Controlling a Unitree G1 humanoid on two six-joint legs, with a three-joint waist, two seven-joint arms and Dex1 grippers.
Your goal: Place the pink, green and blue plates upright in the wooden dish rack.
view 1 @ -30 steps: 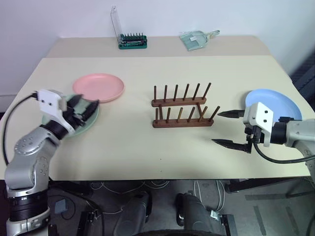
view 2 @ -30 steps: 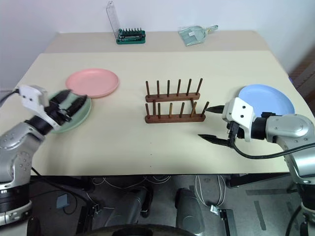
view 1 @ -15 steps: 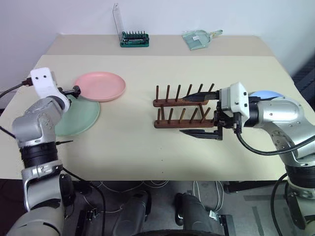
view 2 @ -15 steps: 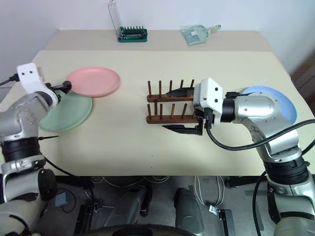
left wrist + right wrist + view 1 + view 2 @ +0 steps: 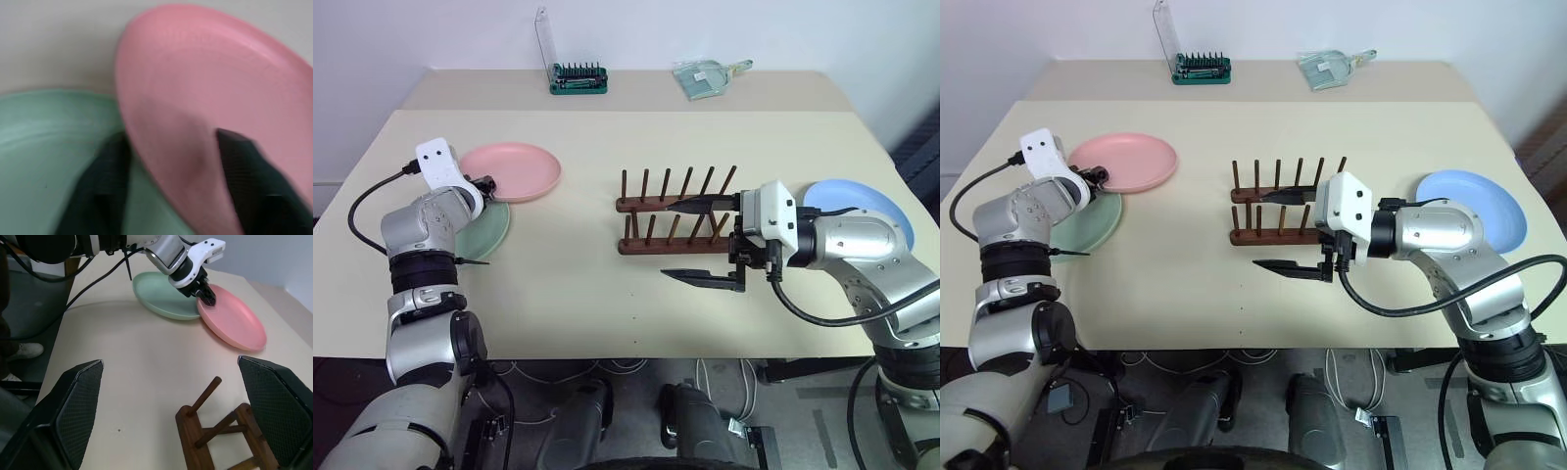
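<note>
Three plates lie flat on the beige bench (image 5: pixel 568 284): one pink plate (image 5: pixel 514 171), one green plate (image 5: pixel 487 227) and one blue plate (image 5: pixel 862 206). The pink and green ones sit together at the robot's left, the pink rim overlapping the green rim; the blue one lies alone at the robot's right, well apart from them. Between the two groups stands one wooden dish rack (image 5: pixel 674 211), with two rails, each carrying a row of six upright pegs; no plate is in it.

The left gripper (image 5: pixel 1097 177) is at the near edge of the pink plate where it meets the green one. In the left wrist view its two fingers (image 5: pixel 100 193) straddle the pink rim, one on each side, narrowed around it; whether they already press on it I cannot tell.

The right gripper (image 5: pixel 697 241) hovers just beside the rack's near rail, pointing toward the robot's left, its fingers (image 5: pixel 73 404) spread wide and holding nothing.

At the far edge of the bench lie one green screwdriver-bit case (image 5: pixel 576 79) with its clear lid raised, and one small translucent green dustpan
</note>
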